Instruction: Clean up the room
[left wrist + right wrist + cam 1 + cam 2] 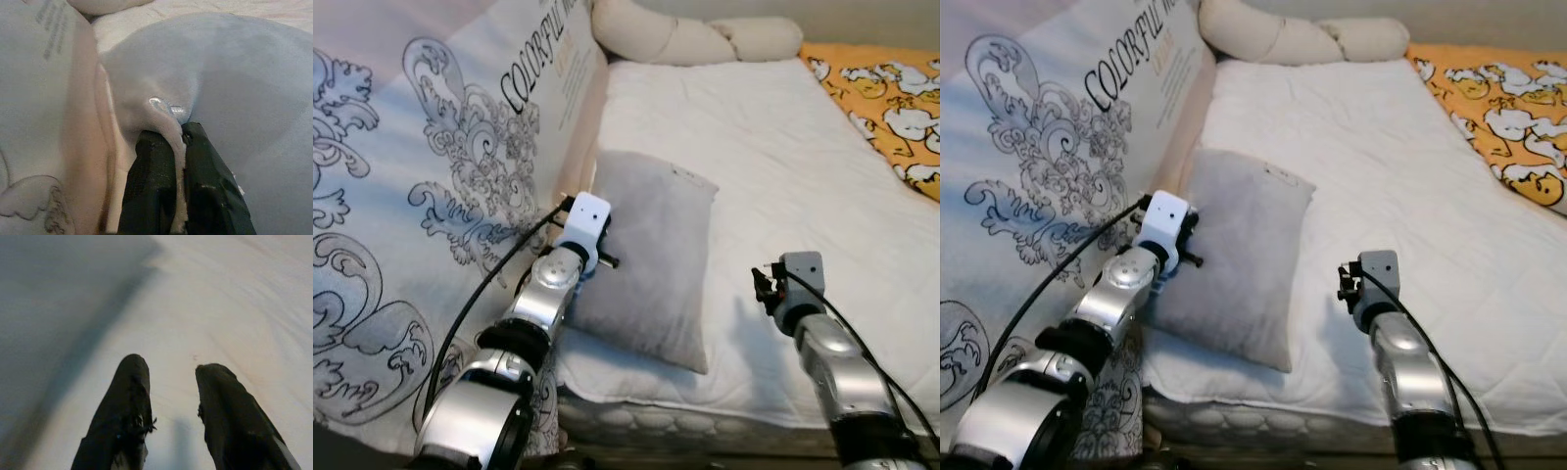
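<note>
One grab made so far: left gripper [178, 142] is pinched on the edge of the grey pillow [651, 259], lying near-left on the bed [773, 157]. Right gripper [168, 396] hovers parted, empty. I'd say pillow isn't placed yet.

Grey pillow [651, 269] seen on white bed [783, 157], L arm [543, 304] pressed at its edge; R arm [832, 362] held nearby.

Head stereo pair: set high, facing forward and down over the white quilted mattress [773, 147]; near-identical coverage. Left wrist: very close on the grey fabric pillow [234, 73], also seen from the head. Right wrist: low over the mattress, facing along its surface.
</note>
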You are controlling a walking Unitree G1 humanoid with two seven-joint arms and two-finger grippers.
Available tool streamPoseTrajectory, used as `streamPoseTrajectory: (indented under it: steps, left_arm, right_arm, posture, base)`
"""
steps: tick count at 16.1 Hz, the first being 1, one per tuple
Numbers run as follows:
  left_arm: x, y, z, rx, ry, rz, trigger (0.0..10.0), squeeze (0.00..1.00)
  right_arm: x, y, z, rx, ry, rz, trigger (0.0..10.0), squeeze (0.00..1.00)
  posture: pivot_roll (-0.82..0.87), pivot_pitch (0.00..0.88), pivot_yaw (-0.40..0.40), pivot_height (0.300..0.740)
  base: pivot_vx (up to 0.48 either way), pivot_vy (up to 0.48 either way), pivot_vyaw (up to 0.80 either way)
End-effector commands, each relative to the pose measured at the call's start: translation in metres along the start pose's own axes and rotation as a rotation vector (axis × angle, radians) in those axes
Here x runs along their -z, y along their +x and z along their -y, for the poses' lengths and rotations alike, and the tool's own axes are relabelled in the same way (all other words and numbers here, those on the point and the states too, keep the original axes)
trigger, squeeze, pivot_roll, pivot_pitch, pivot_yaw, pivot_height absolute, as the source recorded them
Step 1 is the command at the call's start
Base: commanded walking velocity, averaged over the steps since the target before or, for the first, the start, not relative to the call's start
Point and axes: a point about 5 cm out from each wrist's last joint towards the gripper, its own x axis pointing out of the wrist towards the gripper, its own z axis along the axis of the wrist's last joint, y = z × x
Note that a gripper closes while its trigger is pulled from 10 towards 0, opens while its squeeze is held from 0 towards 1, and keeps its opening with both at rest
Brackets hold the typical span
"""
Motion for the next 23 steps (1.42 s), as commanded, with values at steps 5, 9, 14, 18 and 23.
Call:
streamPoseTrajectory:
  steps: [5, 9, 14, 18, 23]
  left_arm:
    - [-0.036, -0.012, -0.042, -0.180, -0.002, 0.171, 10.0, 0.00]
    - [-0.033, -0.020, -0.040, -0.259, -0.048, 0.116, 10.0, 0.00]
    - [-0.027, -0.022, -0.034, -0.221, 0.079, 0.077, 10.0, 0.00]
    - [-0.048, -0.032, -0.036, -0.042, -0.009, 0.210, 10.0, 1.00]
    - [-0.070, -0.057, -0.037, 0.089, -0.071, 0.354, 10.0, 1.00]
  right_arm:
    - [-0.037, -0.021, 0.000, -0.298, -0.168, 0.115, 10.0, 0.00]
    - [-0.048, -0.030, -0.010, -0.479, -0.224, 0.125, 10.0, 0.00]
    - [-0.048, -0.036, -0.009, -0.530, -0.252, 0.112, 10.0, 0.00]
    - [-0.047, -0.044, -0.008, -0.539, -0.170, 0.107, 10.0, 0.00]
    - [-0.059, -0.050, -0.008, -0.489, -0.012, 0.209, 10.0, 0.00]
  posture:
    - [0.06, 0.000, 0.051, 0.740]
    - [0.08, 0.000, 0.037, 0.740]
    - [0.06, 0.000, 0.042, 0.740]
    - [0.07, 0.000, 0.048, 0.740]
    - [0.07, 0.000, 0.043, 0.740]
  base:
    - [0.000, 0.000, 0.00]
    - [0.000, 0.000, 0.00]
    - [0.000, 0.000, 0.00]
    - [0.000, 0.000, 0.00]
    - [0.000, 0.000, 0.00]
